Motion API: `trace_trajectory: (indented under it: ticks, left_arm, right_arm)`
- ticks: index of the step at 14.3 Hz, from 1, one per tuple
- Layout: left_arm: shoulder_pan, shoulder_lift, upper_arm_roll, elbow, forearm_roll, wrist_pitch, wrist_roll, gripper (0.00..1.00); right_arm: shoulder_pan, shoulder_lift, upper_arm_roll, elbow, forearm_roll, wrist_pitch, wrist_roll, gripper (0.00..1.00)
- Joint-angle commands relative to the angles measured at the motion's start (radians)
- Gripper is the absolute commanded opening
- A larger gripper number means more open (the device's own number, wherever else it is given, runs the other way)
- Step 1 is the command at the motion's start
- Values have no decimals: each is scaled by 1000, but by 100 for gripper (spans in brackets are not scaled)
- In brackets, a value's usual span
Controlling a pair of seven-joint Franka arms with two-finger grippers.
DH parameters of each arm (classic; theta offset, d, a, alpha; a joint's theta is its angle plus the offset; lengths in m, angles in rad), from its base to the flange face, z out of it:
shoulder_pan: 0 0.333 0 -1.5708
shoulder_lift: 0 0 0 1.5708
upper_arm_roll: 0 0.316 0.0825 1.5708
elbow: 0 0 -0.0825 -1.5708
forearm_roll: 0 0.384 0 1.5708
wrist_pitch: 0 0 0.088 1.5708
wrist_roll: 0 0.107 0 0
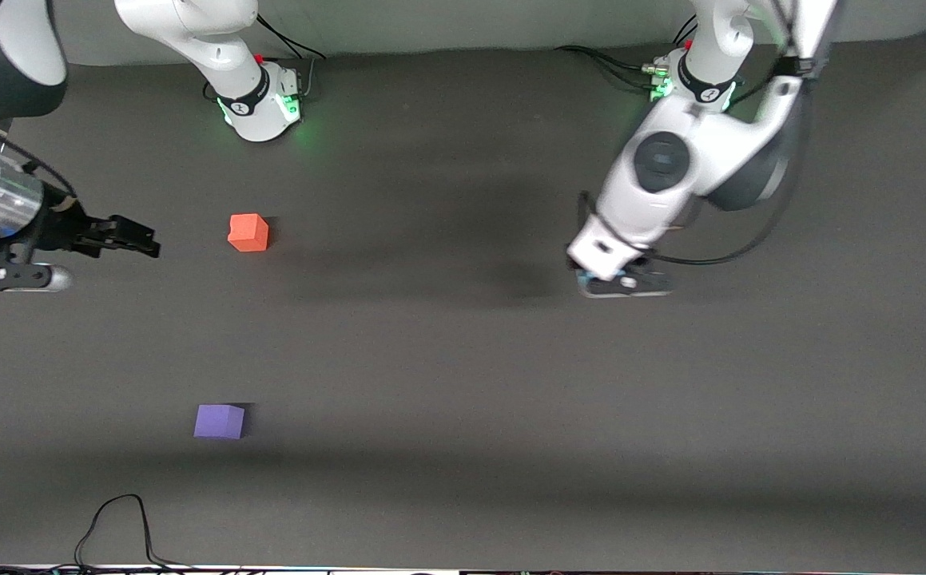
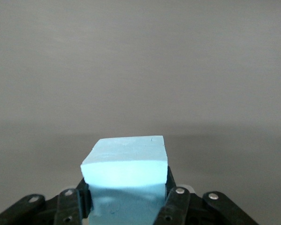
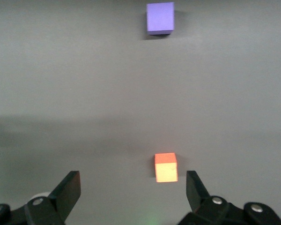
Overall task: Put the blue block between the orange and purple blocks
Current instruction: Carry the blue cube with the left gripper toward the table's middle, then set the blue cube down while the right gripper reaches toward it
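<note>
One blue block (image 2: 126, 176) clamped, left claw (image 2: 127, 199) cropped

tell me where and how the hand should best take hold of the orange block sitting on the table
Grip the orange block across two facing vertical side faces, coming straight down from above. It is a small cube sitting flat with bare table all round, so parallel faces suit the fingers. The right hand, open, hangs closest; the left hand holds the blue block.
</note>
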Motion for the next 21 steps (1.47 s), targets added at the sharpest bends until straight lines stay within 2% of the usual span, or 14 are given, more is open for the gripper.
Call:
trace_trajectory:
  ticks: [1, 5, 7, 11, 12, 14, 18, 21]
  left_arm:
    - [-134, 194, 17, 205, 10, -15, -141, 46]
    - [-240, 406, 20, 360, 15, 24, -198, 46]
    - [-272, 452, 23, 365, 56, 109, -265, 46]
    - [-281, 495, 23, 365, 85, 138, -293, 46]
    - [-281, 497, 25, 365, 87, 138, -293, 52]
    - [-281, 505, 25, 365, 99, 138, -292, 99]
    - [-260, 448, 26, 365, 102, 106, -285, 100]
    - [-171, 322, 16, 361, 79, -50, -199, 100]
  right_arm:
    - [54, 5, -5, 17, 18, 20, 40, 100]
    - [100, 33, -5, 37, 18, 32, 43, 100]
    - [106, 37, -5, 31, 6, 20, 41, 100]
    - [114, 36, 9, 20, 15, 25, 43, 100]
    - [113, 36, 21, 20, 15, 26, 43, 100]
    - [114, 34, 24, 18, 15, 26, 57, 100]
    - [114, 36, 41, 17, 15, 45, 80, 100]
    - [114, 37, 63, 12, 18, 61, 84, 100]
